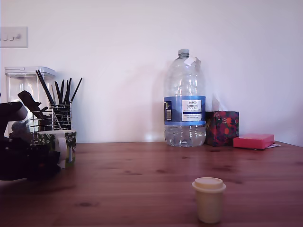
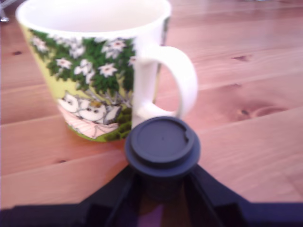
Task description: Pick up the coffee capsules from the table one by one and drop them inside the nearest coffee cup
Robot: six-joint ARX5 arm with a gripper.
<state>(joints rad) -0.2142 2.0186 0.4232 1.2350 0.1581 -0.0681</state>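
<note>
Clamped between my gripper's [image 2: 162,182] jaws is the dark navy capsule [image 2: 162,144], just beside the floral mug's [image 2: 94,71] handle. Well apart, the cream capsule [image 1: 209,199] stands on the wooden table [image 1: 142,179].

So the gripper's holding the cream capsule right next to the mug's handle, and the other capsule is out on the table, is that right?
Not quite. The wrist view shows the gripper holding the dark navy capsule beside the mug handle. The cream capsule is the one out on the table, seen in the exterior view.
</note>
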